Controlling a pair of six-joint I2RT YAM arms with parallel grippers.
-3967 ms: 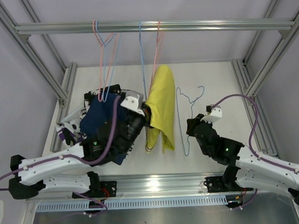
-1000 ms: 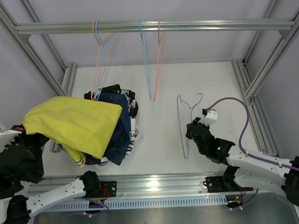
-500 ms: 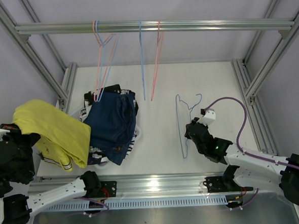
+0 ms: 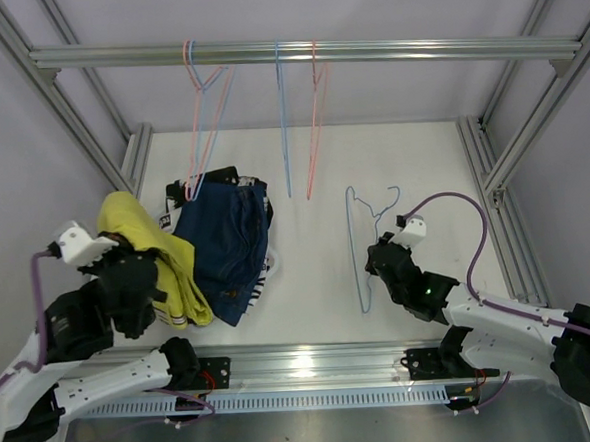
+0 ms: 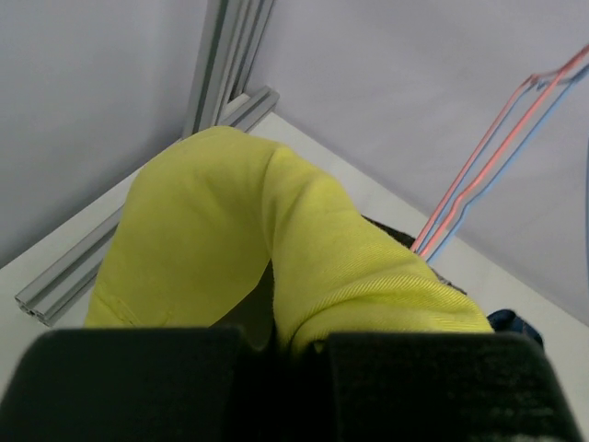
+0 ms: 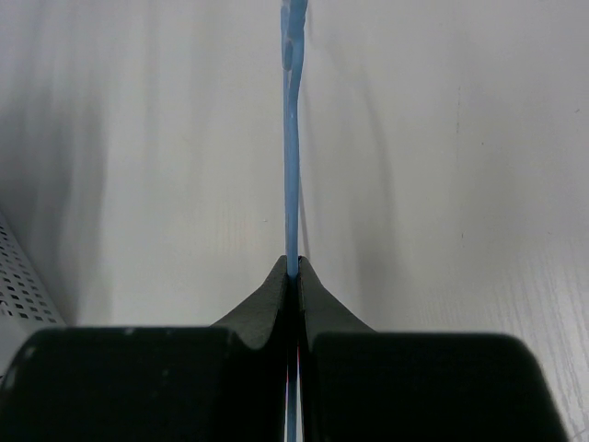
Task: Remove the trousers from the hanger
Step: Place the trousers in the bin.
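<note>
- Trousers in plain yellow [image 4: 147, 252] are bunching into a soft, rounded fold at the left side of the white table [image 4: 314, 280]. They are draping over the end of the left arm. In the left wrist view the cloth is showing a fine weave and a stitched hem.
- Left gripper [image 5: 293, 350] is pinching a fold of the yellow trousers, with its black fingers pressing tight on the cloth.
- Navy trousers [image 4: 221, 244] are lying slightly creased on top of a heap, just right of the yellow pair and touching it.
- Black-and-white patterned cloth [image 4: 265, 270] is peeking out from under the navy trousers along the right edge of the heap. How many pairs are lying underneath cannot be told.
- Thin wire hangers [image 4: 282, 122], some pink and some blue, are hanging bare from the ribbed aluminium rail [image 4: 415, 48] across the back of the frame.
- Blue hanger [image 6: 291, 166], also of thin wire, is being held up off the table right of centre, well apart from the heap.
- Right gripper [image 6: 293, 276] is clamping onto the blue hanger, with its two dark, wedge-shaped fingers meeting around the strand.
</note>
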